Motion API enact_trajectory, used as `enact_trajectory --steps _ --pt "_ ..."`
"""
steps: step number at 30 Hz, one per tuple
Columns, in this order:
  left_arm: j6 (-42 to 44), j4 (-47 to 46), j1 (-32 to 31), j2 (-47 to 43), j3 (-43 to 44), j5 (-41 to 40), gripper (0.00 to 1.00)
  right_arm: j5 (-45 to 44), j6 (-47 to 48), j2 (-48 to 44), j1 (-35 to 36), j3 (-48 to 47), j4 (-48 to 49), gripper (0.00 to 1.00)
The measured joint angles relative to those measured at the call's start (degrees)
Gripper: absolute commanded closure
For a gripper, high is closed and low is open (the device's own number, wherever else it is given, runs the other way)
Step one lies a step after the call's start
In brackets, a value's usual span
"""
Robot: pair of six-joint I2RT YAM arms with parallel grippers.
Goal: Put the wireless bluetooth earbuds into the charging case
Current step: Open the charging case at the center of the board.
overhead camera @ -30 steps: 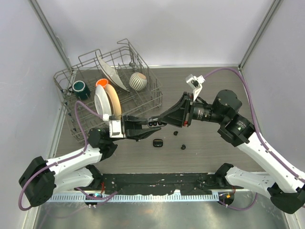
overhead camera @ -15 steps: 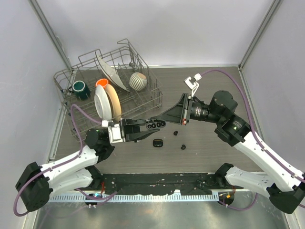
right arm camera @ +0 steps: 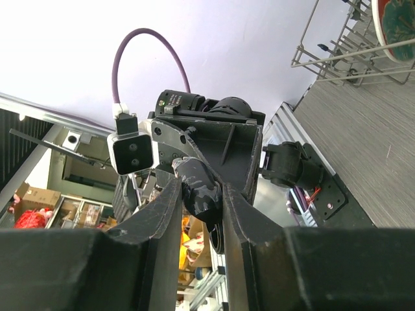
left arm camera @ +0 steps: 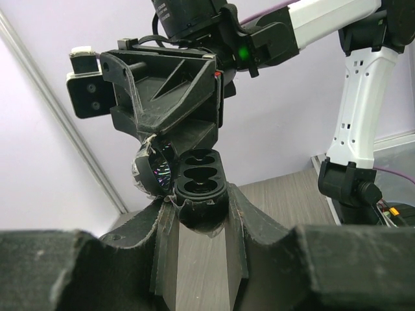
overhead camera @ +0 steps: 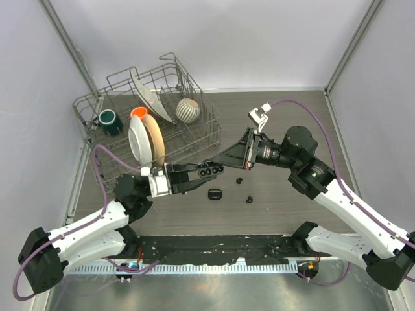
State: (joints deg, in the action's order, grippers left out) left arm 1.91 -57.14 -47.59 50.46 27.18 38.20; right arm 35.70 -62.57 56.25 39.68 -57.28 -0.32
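- The left end effector (left arm camera: 200, 210) is pinching the charging case (left arm camera: 198, 178) between its two fingertips. Its jaws are pressing tight on the case's lower body and holding it up off the desk (overhead camera: 272, 207).
- The case is showing as a small, black, rounded oblong. It is sitting open, with four round wells lined up one behind the other in its upper face.
- Its glossy lid (left arm camera: 152, 172) is standing out to one side of the wells and catching the light.
- The case's long axis is running in line with the left fingers, pointing straight out from that wrist toward the other arm. Its open face is turning upward.
- The right end effector (right arm camera: 201, 194) is hovering tip to tip with the left one, just beyond the case and slightly above it, with its fingers standing narrowly apart.
- In the right wrist view a shiny black shape is filling the gap between the right fingers. They are gripping it.
- Two earbuds (overhead camera: 239, 181) (overhead camera: 249, 199), tiny and black, are lying apart on the desk, below the right end effector and on its near side.
- Another small black piece (overhead camera: 213, 193) is lying on the desk almost directly beneath the held case. It is too small to identify.
- A wire dish rack (overhead camera: 194, 139) holding plates and mugs is standing behind the left end effector, well apart from the case.
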Motion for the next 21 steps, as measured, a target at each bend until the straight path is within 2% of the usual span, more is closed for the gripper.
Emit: enact_trajectory --steps 6,15,21 --pt "0.0 1.7 0.0 -0.3 0.0 -1.6 1.00 -1.0 -0.4 0.0 -0.2 0.6 0.5 0.73" --pt "-1.4 2.0 -0.1 -0.6 -0.8 -4.8 1.00 -2.8 -0.6 0.0 -0.5 2.0 1.9 0.48" --pt "-1.4 2.3 -0.1 -1.3 -1.0 -6.7 1.00 -4.0 -0.6 0.0 -0.5 2.1 1.9 0.41"
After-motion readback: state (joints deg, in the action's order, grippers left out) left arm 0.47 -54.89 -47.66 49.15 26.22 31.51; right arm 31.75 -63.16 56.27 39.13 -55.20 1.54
